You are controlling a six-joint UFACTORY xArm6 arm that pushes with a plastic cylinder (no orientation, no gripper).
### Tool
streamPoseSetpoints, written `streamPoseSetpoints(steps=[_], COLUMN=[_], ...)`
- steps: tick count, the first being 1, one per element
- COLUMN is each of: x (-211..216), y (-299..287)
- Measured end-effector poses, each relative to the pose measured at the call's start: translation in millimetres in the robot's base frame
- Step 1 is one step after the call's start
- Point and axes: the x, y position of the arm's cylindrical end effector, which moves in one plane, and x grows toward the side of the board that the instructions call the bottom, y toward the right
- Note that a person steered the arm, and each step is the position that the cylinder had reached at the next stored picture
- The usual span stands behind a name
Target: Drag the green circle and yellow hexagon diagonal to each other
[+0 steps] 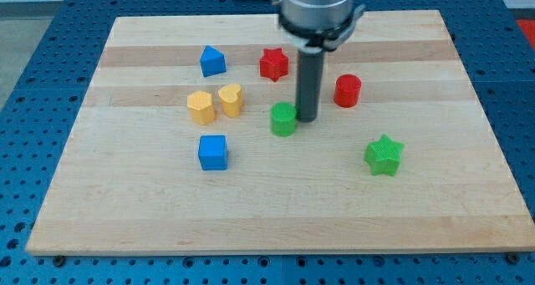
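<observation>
The green circle [283,119] is a short green cylinder near the board's middle. The yellow hexagon [201,106] sits to its left, a little higher in the view, with a yellow heart [230,99] between them, close beside the hexagon. My tip [307,118] is down on the board right beside the green circle's right side, touching it or nearly so. The dark rod rises from there to the arm's grey flange at the view's top.
A blue triangular block [212,61] and a red star [273,63] lie toward the top. A red cylinder [348,90] is right of the rod. A blue cube [212,152] lies lower left, a green star [384,155] lower right. The wooden board [267,218] rests on a blue pegboard.
</observation>
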Motion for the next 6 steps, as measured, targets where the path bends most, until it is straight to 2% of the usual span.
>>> streamPoseSetpoints(steps=[1,2,4,6], x=[24.3,25.7,6.8,14.6], y=[-41.6,-71.4,-79.7,-135.5])
